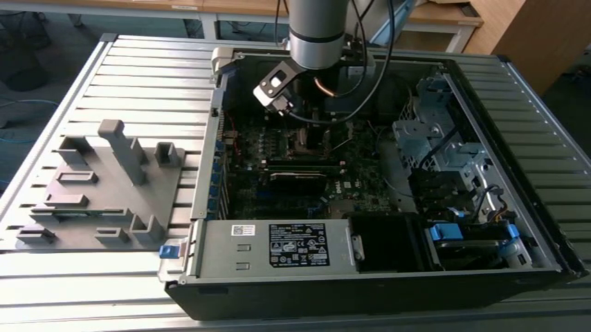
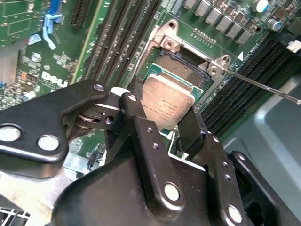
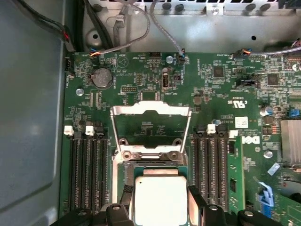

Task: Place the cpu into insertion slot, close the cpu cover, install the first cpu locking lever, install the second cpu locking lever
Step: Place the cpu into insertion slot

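My gripper (image 2: 165, 120) is down inside the open computer case (image 1: 369, 290), over the dark green motherboard (image 3: 141, 70). Its black fingers (image 3: 123, 205) are shut on the cpu (image 3: 160, 197), a flat square chip with a silvery top that is also in the second wrist view (image 2: 167, 103). The chip sits level directly over the insertion slot (image 3: 150, 168); I cannot tell whether it rests in it. The cpu cover (image 3: 150, 109), a silvery frame, stands swung open beyond the slot. A thin metal locking lever (image 2: 263, 87) sticks out free beside the socket.
Long black memory slots (image 3: 87, 169) (image 3: 211, 165) flank the socket on both sides. Cables (image 3: 141, 28) run along the board's edge by the grey case wall (image 3: 28, 117). On the exterior view's left, a grey fixture (image 1: 102, 187) lies on the slatted table.
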### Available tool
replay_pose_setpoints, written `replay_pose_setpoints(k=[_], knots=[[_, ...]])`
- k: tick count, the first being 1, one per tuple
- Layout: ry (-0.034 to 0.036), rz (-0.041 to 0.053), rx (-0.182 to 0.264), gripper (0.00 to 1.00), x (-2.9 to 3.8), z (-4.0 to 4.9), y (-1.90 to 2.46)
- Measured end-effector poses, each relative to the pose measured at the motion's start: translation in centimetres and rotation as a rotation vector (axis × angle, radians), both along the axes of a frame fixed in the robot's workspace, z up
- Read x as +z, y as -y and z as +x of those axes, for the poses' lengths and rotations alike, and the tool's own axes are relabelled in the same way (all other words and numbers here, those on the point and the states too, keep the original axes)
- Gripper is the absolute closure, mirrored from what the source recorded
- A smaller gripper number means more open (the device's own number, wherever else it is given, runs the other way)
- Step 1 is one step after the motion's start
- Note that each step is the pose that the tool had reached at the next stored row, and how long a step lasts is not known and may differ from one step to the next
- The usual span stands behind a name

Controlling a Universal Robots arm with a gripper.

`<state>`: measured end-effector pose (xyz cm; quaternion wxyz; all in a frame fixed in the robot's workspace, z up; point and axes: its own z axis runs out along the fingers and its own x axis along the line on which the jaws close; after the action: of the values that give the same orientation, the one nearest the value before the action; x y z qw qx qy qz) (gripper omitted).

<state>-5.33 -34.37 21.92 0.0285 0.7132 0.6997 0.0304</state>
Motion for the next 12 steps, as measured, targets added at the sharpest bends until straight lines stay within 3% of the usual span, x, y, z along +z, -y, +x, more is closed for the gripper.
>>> replay_pose_setpoints(k=[5,12], knots=[[-0.0003,0.0001,-0.004,0.46,-0.54,-0.07,-0.40],[-0.0010,-0.0002,-0.012,0.46,-1.34,-0.12,-0.50]])
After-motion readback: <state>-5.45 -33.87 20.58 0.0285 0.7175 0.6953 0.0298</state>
